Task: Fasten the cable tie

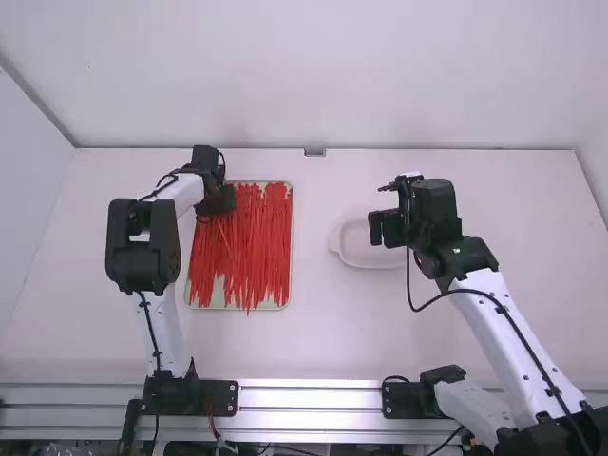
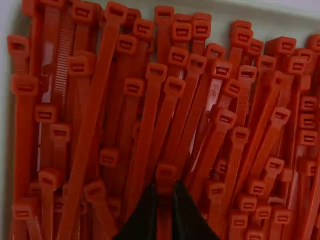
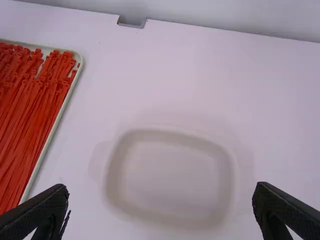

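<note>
One cable tie [image 2: 165, 172] is pinched in the left gripper [image 2: 164, 189] at the tray's [image 1: 290, 275] far-left corner, best lifted straight up to shed neighbours, while the right gripper [image 3: 160, 192] hangs wide open above the white dish.

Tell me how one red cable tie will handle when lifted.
The cable tie between the fingers is thin and long, so it probably droops. It looks light. Neighbours in the pile overlap it, so some may drag along.
</note>
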Motion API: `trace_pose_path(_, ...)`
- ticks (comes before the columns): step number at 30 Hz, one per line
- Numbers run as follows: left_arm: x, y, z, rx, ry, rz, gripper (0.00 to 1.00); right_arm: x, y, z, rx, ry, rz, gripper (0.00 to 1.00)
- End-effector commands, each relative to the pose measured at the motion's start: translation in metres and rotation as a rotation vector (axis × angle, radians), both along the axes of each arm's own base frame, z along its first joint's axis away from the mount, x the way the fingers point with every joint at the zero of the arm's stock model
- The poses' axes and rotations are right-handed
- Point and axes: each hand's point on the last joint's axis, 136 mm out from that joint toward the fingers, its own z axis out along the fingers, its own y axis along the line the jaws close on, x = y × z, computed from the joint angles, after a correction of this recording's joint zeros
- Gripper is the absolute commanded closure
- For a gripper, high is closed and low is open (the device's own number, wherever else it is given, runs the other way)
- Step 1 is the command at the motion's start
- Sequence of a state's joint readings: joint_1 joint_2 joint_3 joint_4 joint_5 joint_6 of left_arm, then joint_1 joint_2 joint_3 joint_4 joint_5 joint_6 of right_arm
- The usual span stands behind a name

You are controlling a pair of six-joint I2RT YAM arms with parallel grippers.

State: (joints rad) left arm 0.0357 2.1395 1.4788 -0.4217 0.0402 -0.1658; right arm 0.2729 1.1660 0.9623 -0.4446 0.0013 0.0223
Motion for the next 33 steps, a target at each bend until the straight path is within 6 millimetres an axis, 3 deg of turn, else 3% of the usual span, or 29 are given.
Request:
trace_pose_path(1, -0.006, -0.002, -0.01, -0.006, 0.029, 0.002, 0.98, 0.006, 0.003, 0.016, 0.009, -0.036, 0.003, 0.02)
trace_pose_path(10, -0.004, -0.001, -0.009, -0.01, 0.02, 0.022, 0.99, 0.006, 0.003, 0.016, 0.01, -0.036, 0.003, 0.02)
trace_pose_path(22, 0.024, -0.005, 0.009, -0.056, -0.112, 0.065, 0.99, 0.006, 0.003, 0.015, 0.01, -0.034, 0.003, 0.02)
trace_pose_path(29, 0.046, -0.004, 0.062, -0.066, -0.256, 0.071, 0.99, 0.006, 0.002, 0.015, 0.008, -0.031, 0.003, 0.02)
trace_pose_path(32, 0.051, -0.003, 0.11, -0.059, -0.334, 0.072, 0.98, 0.006, 0.002, 0.015, 0.008, -0.031, 0.003, 0.02)
trace_pose_path(33, 0.052, -0.003, 0.112, -0.059, -0.338, 0.072, 0.98, 0.006, 0.002, 0.015, 0.008, -0.031, 0.003, 0.02)
